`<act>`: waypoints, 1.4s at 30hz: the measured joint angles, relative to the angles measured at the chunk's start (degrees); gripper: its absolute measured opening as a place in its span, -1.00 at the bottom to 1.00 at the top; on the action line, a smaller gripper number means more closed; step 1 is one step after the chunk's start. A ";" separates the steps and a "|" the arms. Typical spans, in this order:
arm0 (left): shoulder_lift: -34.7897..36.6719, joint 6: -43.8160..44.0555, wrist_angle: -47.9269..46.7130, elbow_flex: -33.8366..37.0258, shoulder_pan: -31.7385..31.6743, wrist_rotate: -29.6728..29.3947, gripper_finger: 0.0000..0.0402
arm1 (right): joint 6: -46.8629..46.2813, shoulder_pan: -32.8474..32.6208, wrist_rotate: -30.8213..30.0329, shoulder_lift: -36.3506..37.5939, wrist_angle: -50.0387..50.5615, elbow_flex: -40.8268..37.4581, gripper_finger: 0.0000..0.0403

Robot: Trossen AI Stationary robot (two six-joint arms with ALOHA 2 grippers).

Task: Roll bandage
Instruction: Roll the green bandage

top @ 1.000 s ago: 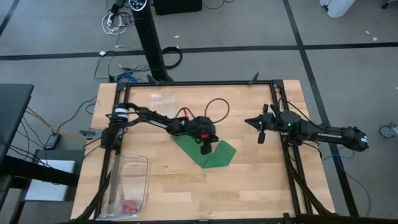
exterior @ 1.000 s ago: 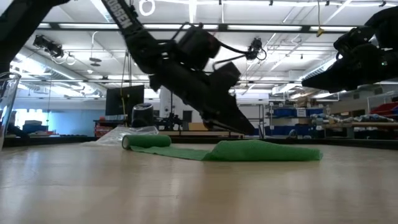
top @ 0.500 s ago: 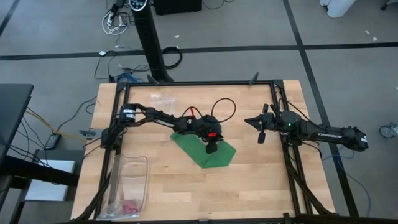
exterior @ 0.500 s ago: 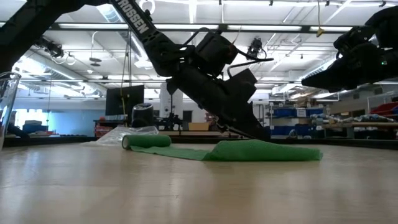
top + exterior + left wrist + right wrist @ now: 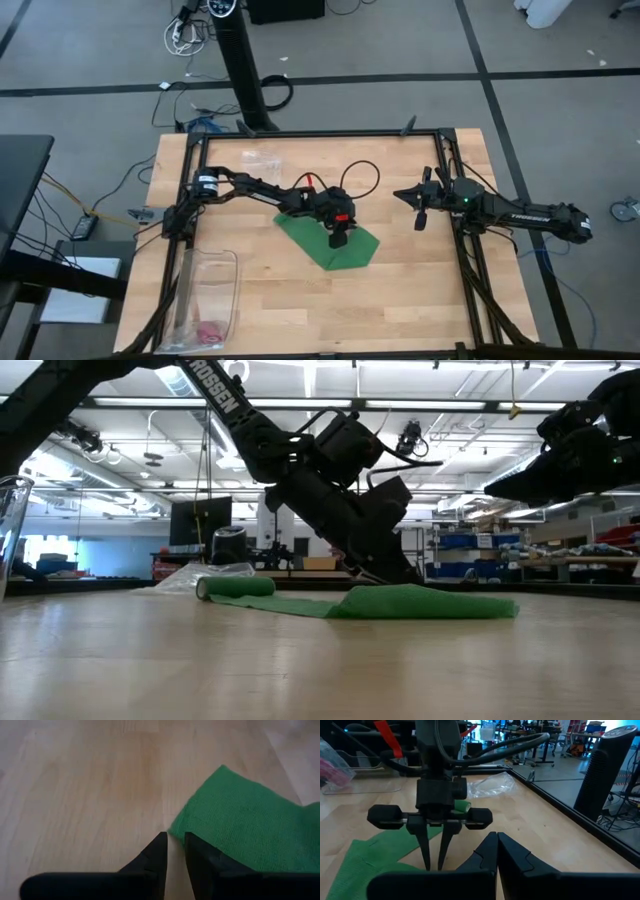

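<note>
Where the wooden table (image 5: 420, 290) lies, grey floor (image 5: 80, 60) surrounds.

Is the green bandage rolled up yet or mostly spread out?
Mostly spread: the bandage lies flat on the table, with only a small roll at one end, seen in the low view.

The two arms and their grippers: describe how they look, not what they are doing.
Both arms are dark and slender. The left arm carries a looping black cable, red marks near the wrist, a silver band near its base and white lettering on one link. Its left gripper has a wide crossbar and two thin, tapering black jaws. The right arm bears white lettering; the right gripper is black.
</note>
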State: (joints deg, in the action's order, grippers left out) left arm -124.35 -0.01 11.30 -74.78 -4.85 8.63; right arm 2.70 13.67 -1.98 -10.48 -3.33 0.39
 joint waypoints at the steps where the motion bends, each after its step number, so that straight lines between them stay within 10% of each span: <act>1: -0.38 0.03 0.69 0.00 0.03 0.25 -0.63 | 0.00 0.00 0.00 0.00 -0.01 0.01 -0.96; 42: -2.78 -1.17 2.54 -6.09 7.29 0.05 -0.99 | 0.00 0.00 0.02 0.00 -1.29 0.00 -0.97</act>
State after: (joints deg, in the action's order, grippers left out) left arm -127.13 -1.18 13.84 -80.88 2.44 8.69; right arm 2.70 13.67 -1.96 -10.48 -4.62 0.40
